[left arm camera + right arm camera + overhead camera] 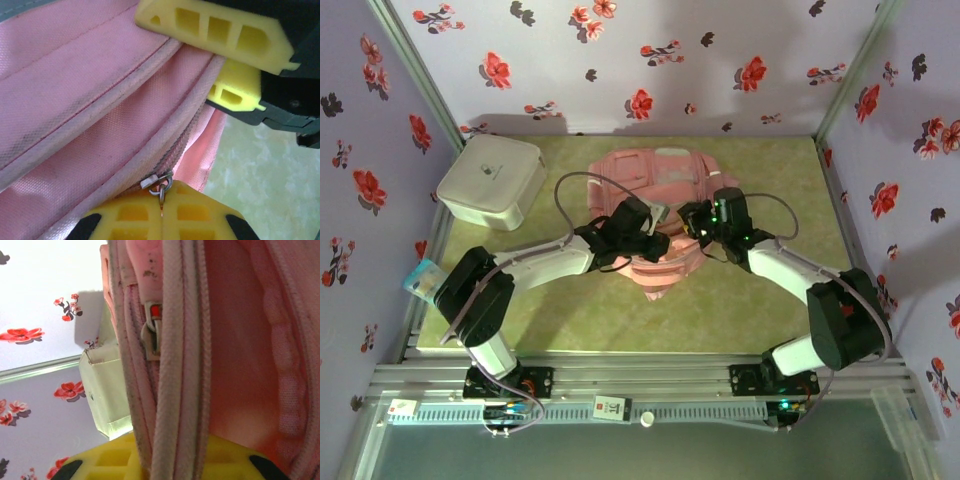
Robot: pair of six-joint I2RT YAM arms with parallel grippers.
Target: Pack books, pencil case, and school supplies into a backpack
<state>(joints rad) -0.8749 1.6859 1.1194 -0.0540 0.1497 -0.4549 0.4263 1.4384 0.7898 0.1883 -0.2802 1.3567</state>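
Backpack first: we see it lying flat near the middle of the tabletop, a little closer to the far edge than to the near one. Its long axis runs from the far edge towards the near edge. We cannot tell which end is its top. Both arms reach in over it from either side and meet above its middle.

The left tool sits over the pack's centre. In the left wrist view, its yellow fingers are pressed together with no gap. A small metal zip pull hangs from the zip line and disappears into the seam between them, so we read it as pinched there. The zip runs diagonally up and to the right from that pull.

The right tool sits just beside the left one, on the pack's right half. In the right wrist view, the right tool is nearly closed. A piped pink edge of the pack passes straight down between its yellow fingers, gripped there. A second slider sits higher on that edge.

A white box stands in the far-left corner of the tabletop, well apart from the pack.
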